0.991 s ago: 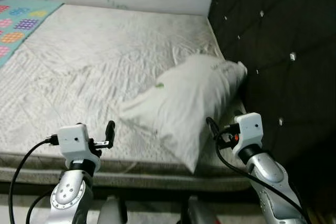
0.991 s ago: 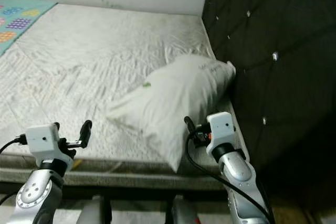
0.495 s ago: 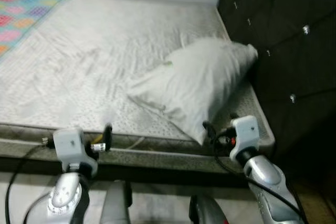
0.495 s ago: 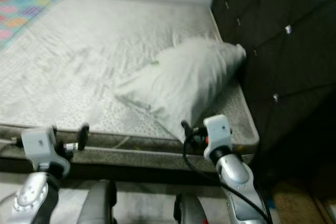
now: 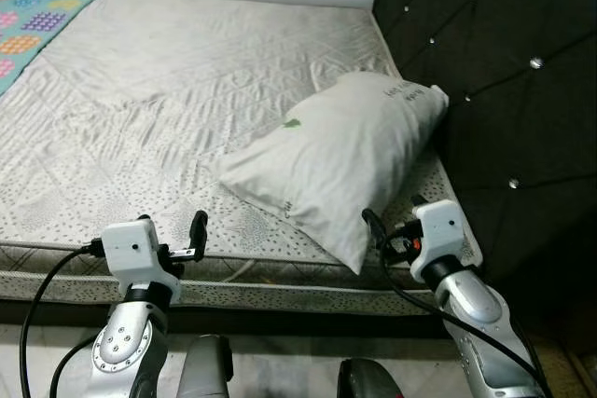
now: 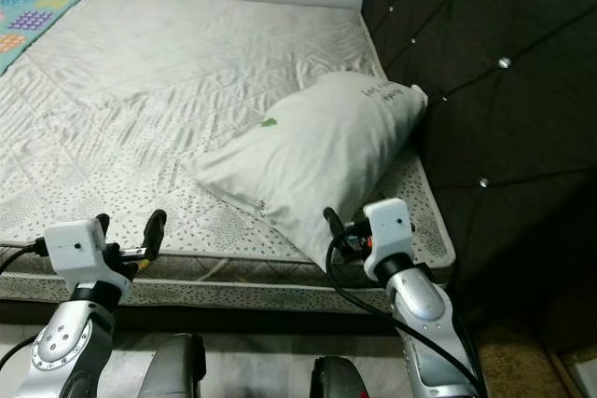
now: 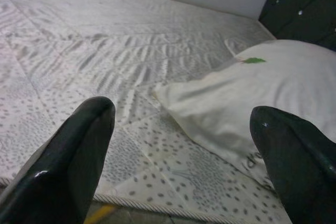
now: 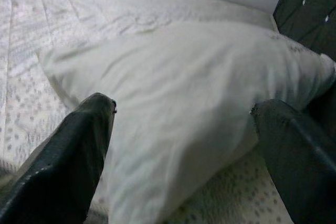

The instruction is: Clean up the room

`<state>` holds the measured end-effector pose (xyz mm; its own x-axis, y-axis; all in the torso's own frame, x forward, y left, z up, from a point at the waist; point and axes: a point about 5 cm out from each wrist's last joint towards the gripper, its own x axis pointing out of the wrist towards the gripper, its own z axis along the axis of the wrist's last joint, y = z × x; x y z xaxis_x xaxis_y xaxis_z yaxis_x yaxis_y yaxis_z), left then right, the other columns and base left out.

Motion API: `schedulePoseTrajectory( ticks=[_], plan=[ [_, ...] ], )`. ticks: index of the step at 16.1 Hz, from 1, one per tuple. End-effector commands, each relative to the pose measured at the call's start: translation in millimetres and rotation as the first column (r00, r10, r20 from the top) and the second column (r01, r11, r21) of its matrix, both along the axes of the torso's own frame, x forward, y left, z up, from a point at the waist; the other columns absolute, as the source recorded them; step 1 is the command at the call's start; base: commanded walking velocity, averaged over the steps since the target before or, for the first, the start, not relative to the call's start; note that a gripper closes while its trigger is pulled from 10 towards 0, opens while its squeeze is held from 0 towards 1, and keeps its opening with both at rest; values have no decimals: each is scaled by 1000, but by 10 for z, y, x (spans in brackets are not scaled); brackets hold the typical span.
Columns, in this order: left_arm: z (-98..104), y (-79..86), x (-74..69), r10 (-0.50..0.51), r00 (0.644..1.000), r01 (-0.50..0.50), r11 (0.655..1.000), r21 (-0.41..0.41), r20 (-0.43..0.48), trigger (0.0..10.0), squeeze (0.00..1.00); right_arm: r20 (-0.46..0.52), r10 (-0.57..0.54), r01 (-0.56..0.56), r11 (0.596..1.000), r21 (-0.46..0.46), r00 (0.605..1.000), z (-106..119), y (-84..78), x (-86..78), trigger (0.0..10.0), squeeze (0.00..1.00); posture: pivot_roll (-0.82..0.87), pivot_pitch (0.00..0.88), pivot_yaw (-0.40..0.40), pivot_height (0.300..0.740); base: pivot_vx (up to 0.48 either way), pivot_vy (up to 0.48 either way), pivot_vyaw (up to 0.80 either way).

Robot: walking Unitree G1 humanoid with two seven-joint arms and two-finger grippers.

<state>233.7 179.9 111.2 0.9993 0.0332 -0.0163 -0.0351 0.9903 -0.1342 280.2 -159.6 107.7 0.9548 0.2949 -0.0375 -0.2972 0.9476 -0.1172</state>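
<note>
White pillow (image 5: 340,160) lies on the bed (image 5: 140,109), at its right side, far end against the dark tufted headboard (image 5: 485,90), near corner by the bed's near edge. Right pincer (image 8: 184,129) open, hovering just right of the pillow's near corner. Left pincer (image 7: 178,145) open, at the bed's near edge, left of the pillow. Colourful mat (image 5: 37,20) far left.

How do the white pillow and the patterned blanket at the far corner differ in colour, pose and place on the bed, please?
The white pillow is plain apart from a small green mark and dark writing; the patterned blanket is teal with coloured squares. The pillow is plump and leans against the dark tufted headboard on the robot's right; the blanket lies flat at the far left. Both rest on the grey mattress.
</note>
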Motion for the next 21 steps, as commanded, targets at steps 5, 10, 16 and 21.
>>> schedulePoseTrajectory(
  ticks=[5,10,16,21],
  plan=[
    [28,-19,10,-15,1000,15,1000,2,10,10000,0,1,-20,20,1000,-17,1000,-7,-68,1,10000,0,-50,93,-58,616,358,0,0],
    [3,-2,32,2,1000,-2,1000,15,-13,10000,0,1,-20,20,1000,-14,1000,-11,-64,18,10000,0,-52,98,-54,616,148,0,0],
    [2,2,38,9,1000,-9,1000,14,-19,10000,0,-8,-9,9,1000,-11,1000,-22,-58,11,10000,0,-54,102,-55,571,0,0,0],
    [11,69,37,71,997,-70,997,31,-18,10000,0,-72,154,-156,987,-23,985,-86,90,3,10000,0,-49,113,-60,561,0,0,0]
  ],
)
